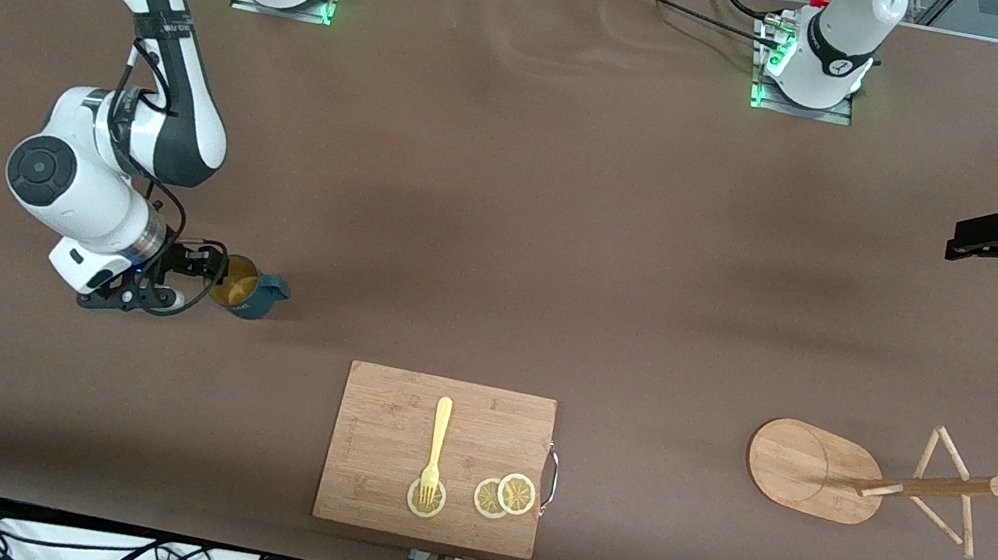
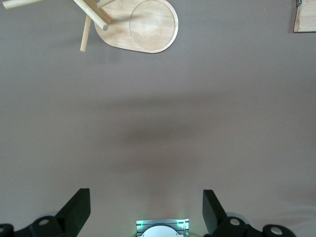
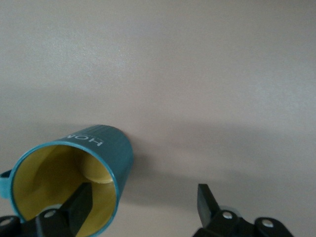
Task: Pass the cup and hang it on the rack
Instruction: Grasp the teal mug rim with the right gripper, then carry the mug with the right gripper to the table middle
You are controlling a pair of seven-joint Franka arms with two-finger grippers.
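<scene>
Looking first at my right gripper (image 1: pixel 201 271), at the lower left of the front frame, I see its fingers spread, with one finger (image 3: pixel 79 205) reaching inside the mouth of the cup (image 1: pixel 246 286) and the other out over bare table. In the right wrist view the cup (image 3: pixel 74 177) fills the lower left corner, teal outside, yellow within, tipped toward the camera with white lettering on its wall. Whether the fingers press on the wall I cannot tell. From the front, the cup sits on the brown table (image 1: pixel 509 221) with its handle pointing toward the frame's centre.

My left gripper (image 1: pixel 982 242) waits at the right edge of the front frame, over the table; the left wrist view shows its fingers (image 2: pixel 76 210) spread wide with nothing between them.

The rack (image 1: pixel 891 480) stands at the lower right of the front frame, oval base, post and thin pegs. At lower centre lies a cutting board (image 1: pixel 397 405) carrying a yellow fork (image 1: pixel 436 447) and lemon slices (image 1: pixel 505 496).
</scene>
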